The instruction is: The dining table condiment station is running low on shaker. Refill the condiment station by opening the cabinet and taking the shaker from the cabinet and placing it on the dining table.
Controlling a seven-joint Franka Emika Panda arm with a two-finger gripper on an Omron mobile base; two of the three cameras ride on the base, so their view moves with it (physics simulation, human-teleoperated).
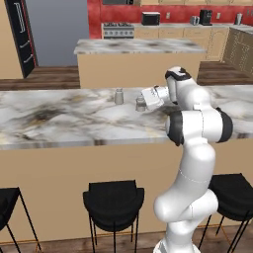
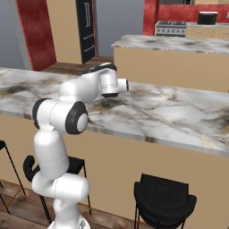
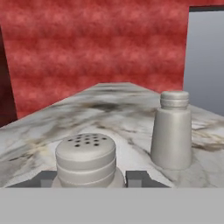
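White arm bent low over dining table (image 1: pixel 59 118), pincer (image 3: pixel 89 178) astride shaker (image 3: pixel 86 159)

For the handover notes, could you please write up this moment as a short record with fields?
Setting: simulated kitchen, arm reaching over the dining table
Item at pincer: shaker with a perforated cap, between the pincer fingertips
Pincer state: open around the shaker, low over the marble top
Contact with table: shaker base rests on the marble
Neighbour: second shaker, upright on the marble, apart from the first one
Below table: black stools
Background: marble island, red wall
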